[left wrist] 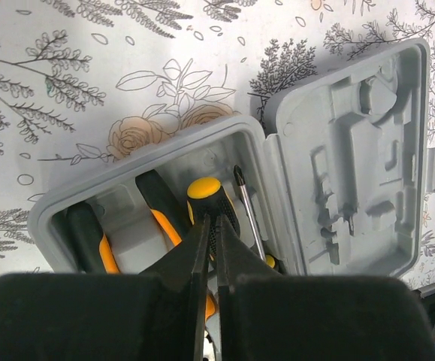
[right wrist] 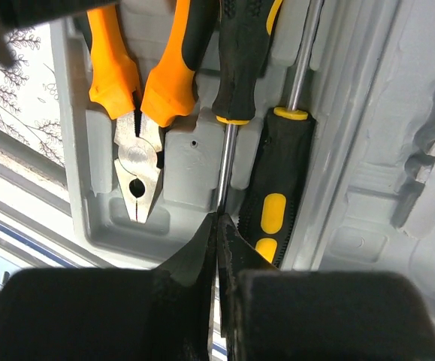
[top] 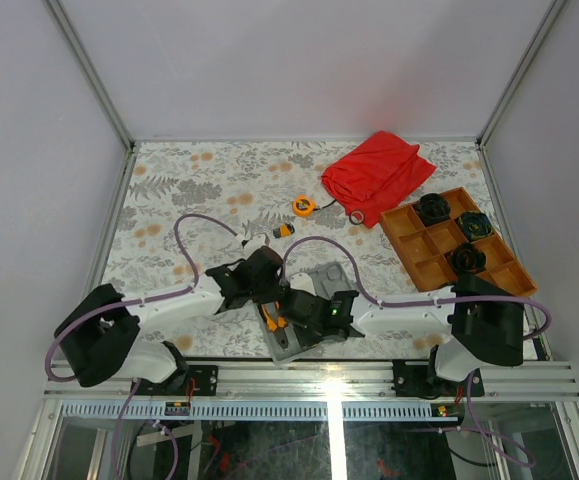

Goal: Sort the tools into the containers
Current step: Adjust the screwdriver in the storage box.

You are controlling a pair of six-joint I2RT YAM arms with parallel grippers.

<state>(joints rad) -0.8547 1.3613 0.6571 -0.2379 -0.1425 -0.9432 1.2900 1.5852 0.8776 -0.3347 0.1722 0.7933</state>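
The black-handled screwdriver (left wrist: pixel 215 204) lies in the grey case (left wrist: pixel 164 144) at the counter's (top: pixel 189 180) near edge, my left fingers (left wrist: pixel 202 237) clenched shut over its handle and my right fingers (right wrist: pixel 209 237) at its shaft, so uneven pressing could lever it out or shove the case.

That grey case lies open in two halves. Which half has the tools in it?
The half on the left in the left wrist view: it holds pliers and two screwdrivers. The other half shows only bare moulded hollows.

No lettering, brand, number or sign can be read on the flat grey plastic case (left wrist: pixel 352 173), the orange-handled steel pliers (right wrist: pixel 138 150) or the orange-brown divided tray (top: pixel 416 243)
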